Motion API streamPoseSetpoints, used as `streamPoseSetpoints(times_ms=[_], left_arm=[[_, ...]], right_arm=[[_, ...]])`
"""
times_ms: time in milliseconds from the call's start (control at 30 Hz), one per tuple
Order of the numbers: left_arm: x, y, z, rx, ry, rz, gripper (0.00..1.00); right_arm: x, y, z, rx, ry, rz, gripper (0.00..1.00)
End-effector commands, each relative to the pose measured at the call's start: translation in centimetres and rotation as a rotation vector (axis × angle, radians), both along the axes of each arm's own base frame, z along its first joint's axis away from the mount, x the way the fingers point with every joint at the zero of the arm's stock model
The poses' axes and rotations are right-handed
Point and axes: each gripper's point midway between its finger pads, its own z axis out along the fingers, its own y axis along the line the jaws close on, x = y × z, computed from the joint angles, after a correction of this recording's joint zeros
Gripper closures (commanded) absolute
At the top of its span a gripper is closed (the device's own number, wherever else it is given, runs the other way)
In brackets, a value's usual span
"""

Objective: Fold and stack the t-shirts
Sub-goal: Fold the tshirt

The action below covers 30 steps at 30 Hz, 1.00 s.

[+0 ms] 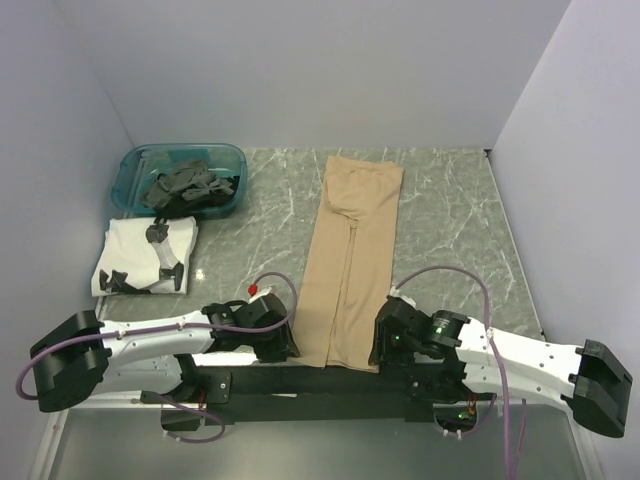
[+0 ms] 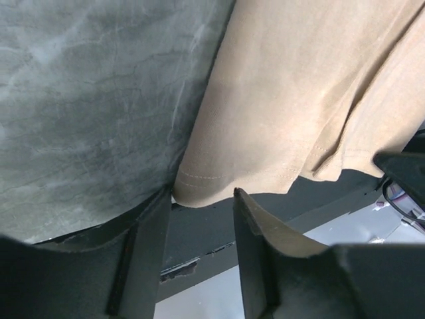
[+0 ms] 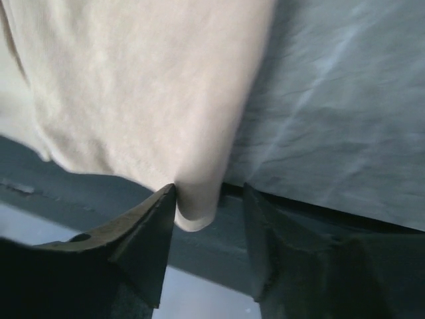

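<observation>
The tan shirt (image 1: 352,260) is lying as a long folded strip down the middle of the table (image 1: 450,220), its near hem hanging just over the edge above the black rail (image 1: 330,378). The left gripper (image 2: 202,199) is standing open with the hem's left corner between its fingers. The right gripper (image 3: 209,196) is open too, straddling the right corner. Well to the left, a white shirt (image 1: 130,240) is sitting folded beside a teal bin (image 1: 128,170) holding dark clothes (image 1: 185,188).
</observation>
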Motion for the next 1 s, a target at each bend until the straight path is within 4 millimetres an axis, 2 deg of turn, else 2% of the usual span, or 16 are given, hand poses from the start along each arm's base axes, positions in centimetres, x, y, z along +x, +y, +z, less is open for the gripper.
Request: streamPoseSetpoints(times_ms=[0,33,100,133,200,233,267,300,333,467,567,667,700,767,833,967], left_arm=[[0.9,-0.2,0.1,0.012,-0.029,0.029,0.54],[0.9,-0.3,0.1,0.010,-0.032,0.028,0.58],[1.0,-0.5,0.2,0.004,-0.041,0.019,0.62],[0.9,-0.8,0.3,-0.005,-0.037,0.005,0.71],[1.0,-1.6,1.0,-0.036,-0.050,-0.025,0.81],[1.0,-1.7,1.2,-0.038,-0.050,-0.032,0.95],[1.1,-1.9,1.4,-0.040,-0.056,-0.037,0.99],[1.2,-2.0,1.7,-0.038,-0.062,-0.046,0.99],[1.2,-2.2,2.0,-0.048,-0.069,-0.054,0.99],[1.6,-3.2,3.9,-0.107,-0.109,-0.081,0.99],[2.1,-3.9,5.3,-0.139,-0.152,-0.099,0.99],[3.6,-4.7,6.7,-0.136,-0.228,-0.108,0.99],[4.8,-5.1,7.8,-0.131,-0.284,-0.099,0.99],[6.0,-5.3,8.2,-0.089,-0.324,-0.086,0.99],[8.1,-5.7,9.8,-0.065,-0.398,-0.051,0.99],[12.9,-7.0,12.7,-0.082,-0.519,-0.005,0.99]], right_arm=[[-1.2,0.7,-1.1,0.041,0.075,0.009,0.53],[-1.2,0.9,-1.1,0.048,0.076,0.011,0.59],[-1.5,0.7,-1.2,0.040,0.087,0.013,0.62],[-1.5,0.6,-1.2,0.036,0.089,0.012,0.68],[-1.6,0.6,-1.0,0.036,0.094,0.020,0.72],[-1.4,0.7,-0.8,0.037,0.085,0.021,0.81],[-1.4,0.7,-0.7,0.036,0.080,0.024,0.85],[-1.0,1.0,-0.2,0.045,0.064,0.025,0.90],[-0.8,1.0,0.1,0.045,0.050,0.021,0.99],[0.2,0.6,1.1,0.012,-0.003,0.025,1.00],[1.7,0.0,2.2,-0.030,-0.065,0.005,1.00],[4.0,0.2,3.9,-0.028,-0.132,-0.021,1.00],[4.6,0.3,4.3,-0.022,-0.151,-0.022,1.00],[6.6,0.5,5.6,-0.013,-0.206,-0.041,1.00],[8.2,0.2,6.2,-0.035,-0.249,-0.046,1.00],[12.7,-0.3,8.5,-0.047,-0.344,-0.125,1.00]])
